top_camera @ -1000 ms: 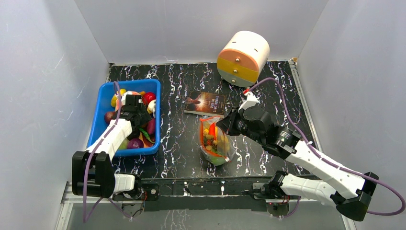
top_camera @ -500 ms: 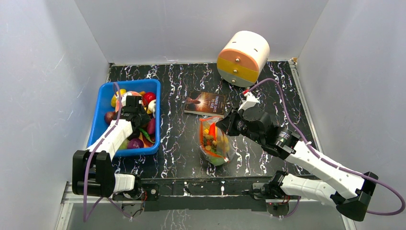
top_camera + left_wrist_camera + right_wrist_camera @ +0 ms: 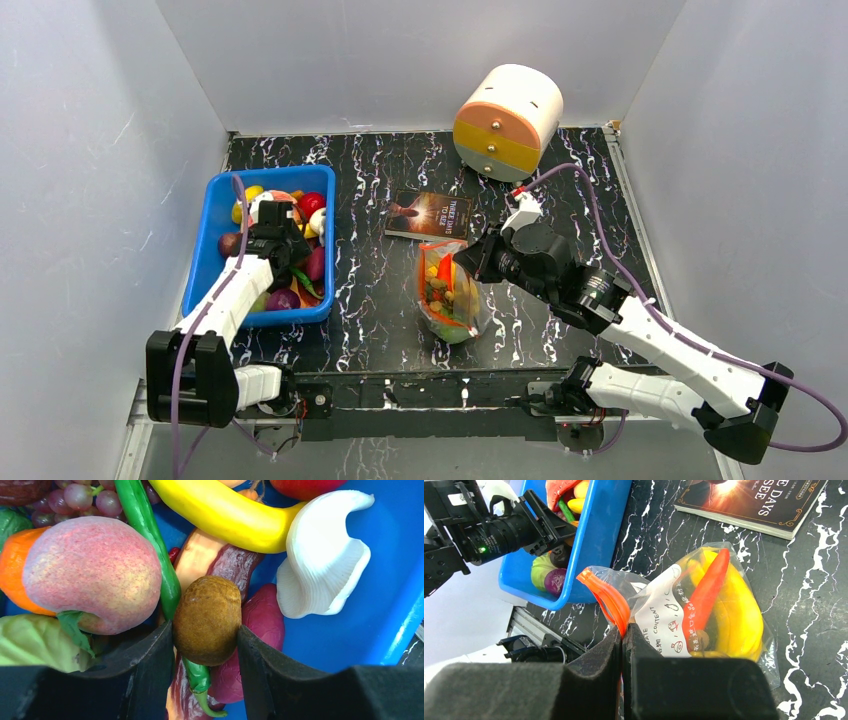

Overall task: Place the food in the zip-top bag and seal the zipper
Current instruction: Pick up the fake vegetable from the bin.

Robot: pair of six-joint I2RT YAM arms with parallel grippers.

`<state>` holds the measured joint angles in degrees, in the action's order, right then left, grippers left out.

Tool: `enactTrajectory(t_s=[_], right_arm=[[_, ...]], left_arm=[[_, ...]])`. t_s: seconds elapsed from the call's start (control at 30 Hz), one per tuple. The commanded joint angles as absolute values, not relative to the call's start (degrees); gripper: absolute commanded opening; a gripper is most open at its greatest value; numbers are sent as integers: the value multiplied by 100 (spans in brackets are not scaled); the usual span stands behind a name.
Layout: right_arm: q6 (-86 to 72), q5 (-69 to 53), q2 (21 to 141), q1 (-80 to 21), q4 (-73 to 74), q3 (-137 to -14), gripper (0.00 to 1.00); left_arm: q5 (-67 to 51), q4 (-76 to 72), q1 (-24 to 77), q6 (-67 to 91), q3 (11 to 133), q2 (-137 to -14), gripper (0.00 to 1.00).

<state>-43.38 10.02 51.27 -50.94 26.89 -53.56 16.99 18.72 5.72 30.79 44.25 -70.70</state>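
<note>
My left gripper (image 3: 206,642) is down in the blue bin (image 3: 268,179) and shut on a brown egg-shaped toy fruit (image 3: 207,617), one finger on each side. Around it lie a peach (image 3: 92,572), a yellow banana (image 3: 225,512), a green pepper (image 3: 150,535), purple pieces and a white piece. The clear zip-top bag (image 3: 450,295) lies mid-table holding a banana (image 3: 736,610), a red chilli (image 3: 706,592) and other food. My right gripper (image 3: 622,630) is shut on the bag's orange zipper strip (image 3: 606,597) and holds that edge up. The slider is not visible.
A book (image 3: 428,215) lies just behind the bag. A round white, orange and yellow drawer unit (image 3: 508,108) stands at the back right. The bin sits at the left by the wall. Black marbled tabletop (image 3: 370,300) lies between bin and bag.
My left gripper has barely moved inside the bin. My right gripper has stayed still with the zipper strip.
</note>
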Motion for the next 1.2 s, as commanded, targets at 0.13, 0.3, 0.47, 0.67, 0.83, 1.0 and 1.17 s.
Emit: enactTrajectory(t_s=[0.13, 0.3, 0.47, 0.67, 0.83, 1.0, 1.17], right_arm=[[-4254, 1139, 5098, -5098, 2297, -5427, 0], [-4235, 1131, 5221, -5098, 2276, -5504, 0], [-4215, 1116, 5376, -5098, 2271, -5616, 0], [-4284, 995, 5505, -5096, 2170, -5614, 0], [-4404, 876, 5593, -5098, 2044, -5564, 0], [-4472, 875, 5663, -5098, 1997, -5572, 0], [-4569, 965, 5676, -5095, 1919, -5580, 0]], left_arm=[[1756, 2199, 537, 2508, 4890, -6681, 17], [1345, 2308, 541, 2278, 5100, -6521, 17], [803, 2516, 536, 2067, 5386, -6308, 17], [-102, 2643, 543, 1822, 5666, -5966, 17], [-1094, 2575, 545, 1742, 5761, -5640, 18], [-2266, 2395, 552, 1913, 5745, -5487, 19], [-3112, 1974, 599, 2284, 5549, -5202, 17]])
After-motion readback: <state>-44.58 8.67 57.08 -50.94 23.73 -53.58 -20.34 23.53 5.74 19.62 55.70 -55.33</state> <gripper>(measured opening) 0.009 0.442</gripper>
